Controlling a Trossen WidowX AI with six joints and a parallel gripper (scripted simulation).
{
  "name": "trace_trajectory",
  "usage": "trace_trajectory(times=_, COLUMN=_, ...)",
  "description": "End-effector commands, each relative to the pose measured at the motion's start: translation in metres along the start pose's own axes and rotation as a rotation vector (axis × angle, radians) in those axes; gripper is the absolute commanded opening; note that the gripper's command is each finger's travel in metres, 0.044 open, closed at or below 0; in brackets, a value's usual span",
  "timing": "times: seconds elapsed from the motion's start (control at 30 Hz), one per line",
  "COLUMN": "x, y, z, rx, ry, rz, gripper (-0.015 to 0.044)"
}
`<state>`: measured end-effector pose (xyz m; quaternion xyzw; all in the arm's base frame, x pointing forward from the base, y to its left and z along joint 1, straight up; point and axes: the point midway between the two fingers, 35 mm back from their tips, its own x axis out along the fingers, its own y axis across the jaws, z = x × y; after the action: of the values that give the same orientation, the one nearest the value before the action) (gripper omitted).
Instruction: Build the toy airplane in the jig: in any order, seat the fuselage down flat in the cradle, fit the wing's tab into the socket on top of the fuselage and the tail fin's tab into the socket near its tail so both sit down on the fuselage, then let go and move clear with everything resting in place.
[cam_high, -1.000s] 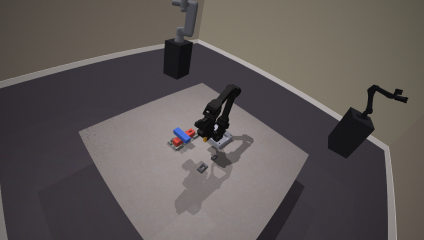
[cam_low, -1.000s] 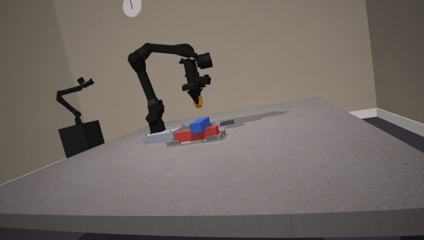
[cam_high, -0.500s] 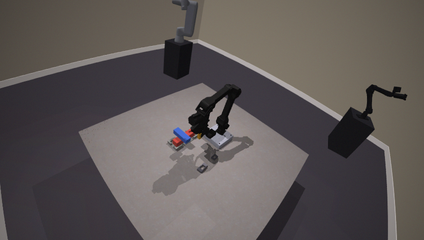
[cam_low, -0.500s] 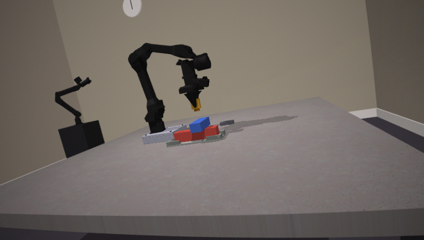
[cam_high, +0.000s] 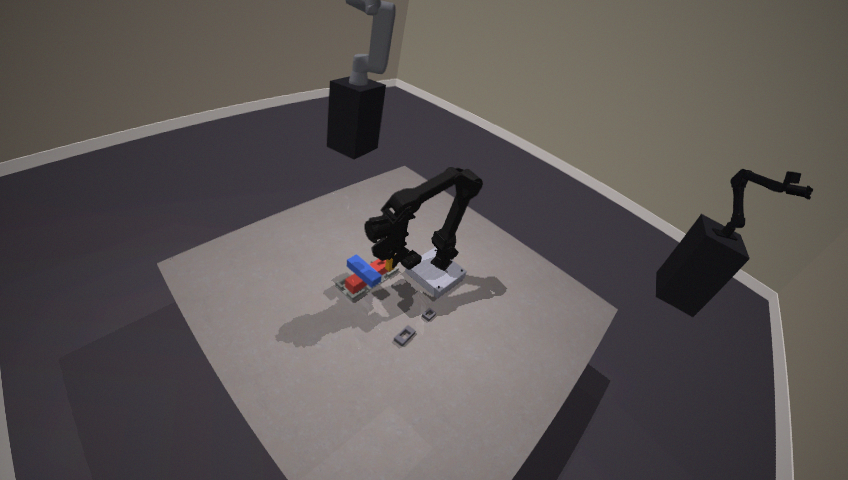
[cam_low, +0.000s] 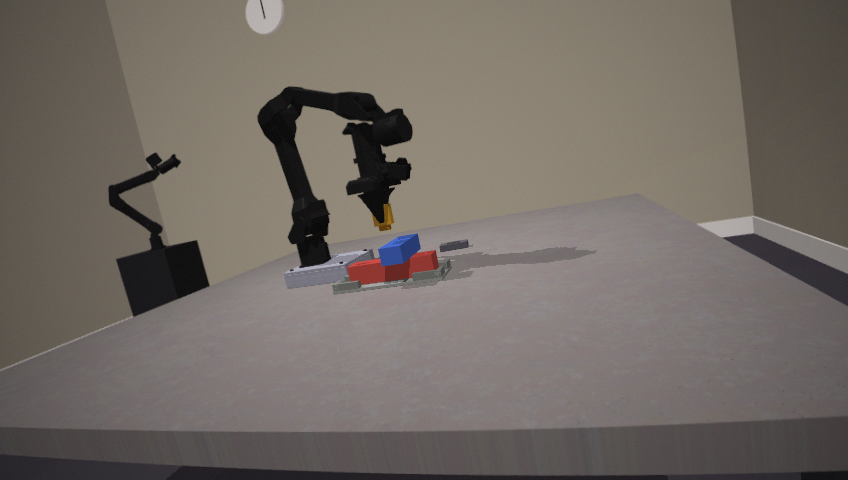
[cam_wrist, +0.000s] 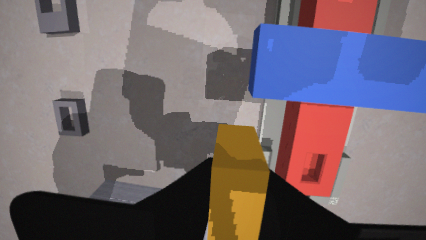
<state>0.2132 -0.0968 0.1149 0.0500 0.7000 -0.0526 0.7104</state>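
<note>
The red fuselage (cam_high: 355, 283) (cam_low: 365, 272) (cam_wrist: 320, 135) lies in the grey-green cradle (cam_low: 346, 287) (cam_high: 352, 294). The blue wing (cam_high: 364, 270) (cam_low: 399, 249) (cam_wrist: 305, 65) lies crosswise on top of the fuselage; its tab is hidden. The socket near the tail shows empty in the wrist view. My gripper (cam_low: 382, 218) (cam_wrist: 233, 167) is shut on the yellow tail fin (cam_low: 386, 226) (cam_wrist: 237, 175) (cam_high: 389, 265). It holds the fin upright above the cradle; in the wrist view the fin appears to the left of the tail socket.
Two grey hollow blocks, a larger one (cam_high: 404, 336) (cam_wrist: 59, 21) and a smaller one (cam_high: 429, 314) (cam_wrist: 71, 117), stand on the table (cam_high: 333, 380). The arm's pale base plate (cam_high: 436, 279) (cam_low: 315, 277) is close beside the cradle's tail end.
</note>
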Motion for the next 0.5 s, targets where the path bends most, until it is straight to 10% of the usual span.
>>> trace_trajectory(times=0.0, x=0.003, y=-0.013, z=-0.004, rx=-0.001, ry=-0.001, rz=-0.001, gripper=0.0)
trace_trajectory(times=0.47, x=0.011, y=-0.054, z=-0.022, rx=0.005, ry=0.001, rz=-0.005, gripper=0.0)
